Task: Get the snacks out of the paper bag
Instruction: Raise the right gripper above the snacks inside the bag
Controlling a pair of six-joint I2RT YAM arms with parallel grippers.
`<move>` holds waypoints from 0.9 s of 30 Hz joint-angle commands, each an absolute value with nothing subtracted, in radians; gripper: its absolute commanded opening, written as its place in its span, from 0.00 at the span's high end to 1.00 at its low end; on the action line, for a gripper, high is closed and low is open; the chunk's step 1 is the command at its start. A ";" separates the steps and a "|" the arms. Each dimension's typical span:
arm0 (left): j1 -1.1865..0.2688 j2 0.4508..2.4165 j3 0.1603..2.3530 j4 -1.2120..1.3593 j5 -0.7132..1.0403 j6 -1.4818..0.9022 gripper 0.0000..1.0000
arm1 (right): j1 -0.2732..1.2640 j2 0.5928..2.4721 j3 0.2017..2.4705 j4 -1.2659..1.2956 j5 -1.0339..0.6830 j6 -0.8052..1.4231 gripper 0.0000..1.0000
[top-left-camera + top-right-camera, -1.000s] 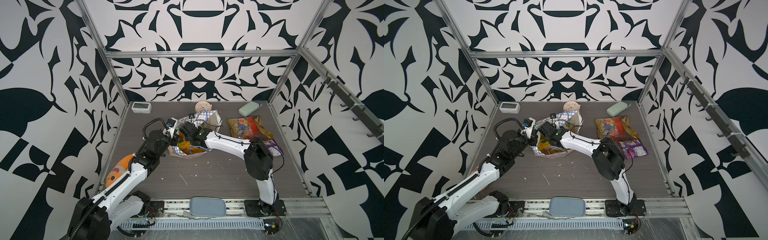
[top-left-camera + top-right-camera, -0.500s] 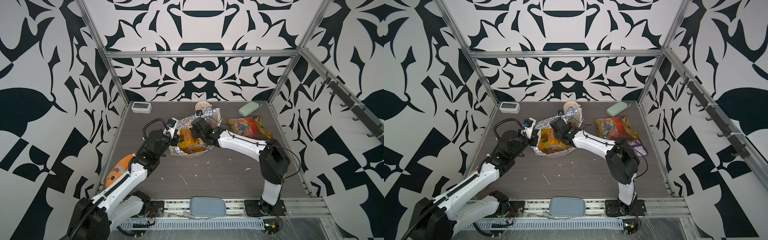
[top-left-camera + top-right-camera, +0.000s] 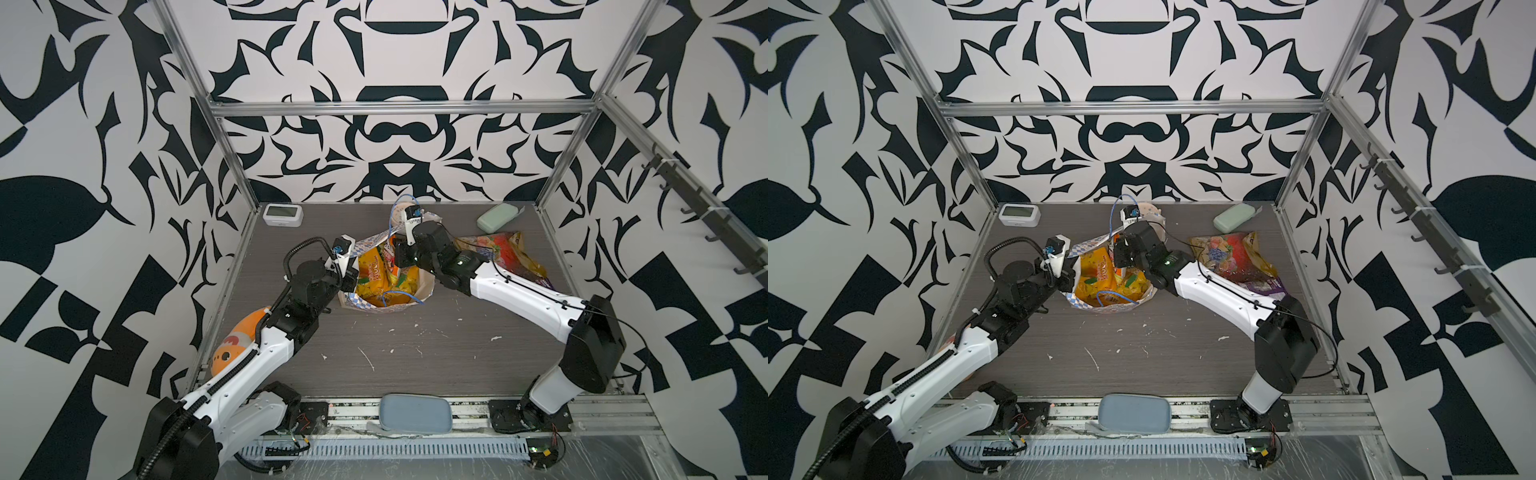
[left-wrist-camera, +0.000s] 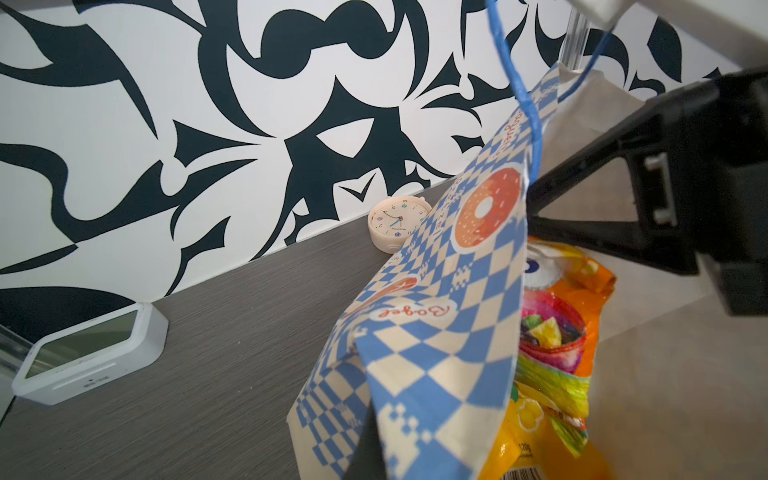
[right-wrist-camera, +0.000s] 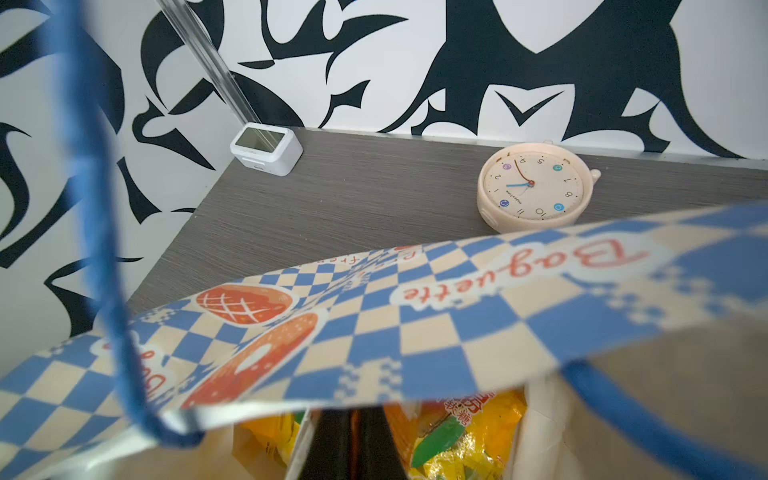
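Because both grippers were clamped shut at the mouth of the paper bag (image 3: 361, 302), the main risk was the bag coming along with whatever was pulled. The left gripper (image 3: 352, 277) pinched the checked rim on its own side. The right gripper (image 3: 399, 264) was up by the far rim, closed tight above the packets. Whether it had hold of the pink-orange packet (image 4: 557, 324) just under it, I could not tell.

The yellow-orange packets (image 3: 374, 270) sat in the bag between the two grippers. The multicoloured candy pack (image 3: 498, 249) and the purple packet (image 3: 1262, 286) lay out on the bench (image 3: 415, 353), behind the right gripper's arm.

A blue cord handle (image 3: 392, 216) looped up around the right wrist camera. A lift would likely have hauled the bag by that cord, tearing the paper at the left gripper's hold or tipping the bag over. Glossy film might also have slipped from a shallow pinch. The round clock (image 5: 536, 187) just beyond the right gripper could have been knocked.
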State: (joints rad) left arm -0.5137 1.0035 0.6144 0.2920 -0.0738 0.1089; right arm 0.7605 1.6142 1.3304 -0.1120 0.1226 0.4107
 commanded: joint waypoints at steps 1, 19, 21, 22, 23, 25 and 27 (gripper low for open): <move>-0.522 0.994 0.653 0.421 -0.069 0.117 1.00 | 0.755 1.567 1.349 -0.054 0.064 0.402 1.00; -0.522 1.032 0.706 0.375 -0.182 0.088 1.00 | 0.714 1.621 1.491 -0.254 -0.175 0.218 0.58; -0.522 1.034 0.706 0.367 -0.180 0.088 1.00 | 0.724 1.638 1.462 -0.254 -0.182 0.180 0.39; -0.521 1.032 0.703 0.368 -0.173 0.088 1.00 | 0.735 1.638 1.435 -0.239 -0.166 0.167 0.34; -0.521 1.032 0.698 0.374 -0.165 0.090 1.00 | 0.744 1.638 1.417 -0.230 -0.162 0.153 0.33; -0.522 1.029 0.694 0.379 -0.160 0.089 1.00 | 0.769 1.627 1.355 -0.197 -0.136 0.112 0.27; -0.523 1.029 0.693 0.378 -0.161 0.090 1.00 | 0.793 1.614 1.302 -0.165 -0.121 0.076 0.26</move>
State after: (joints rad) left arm -0.5175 1.0557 0.6746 0.2649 -0.1719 0.0792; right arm 0.7578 1.6482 1.3502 -0.1898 -0.1379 0.1654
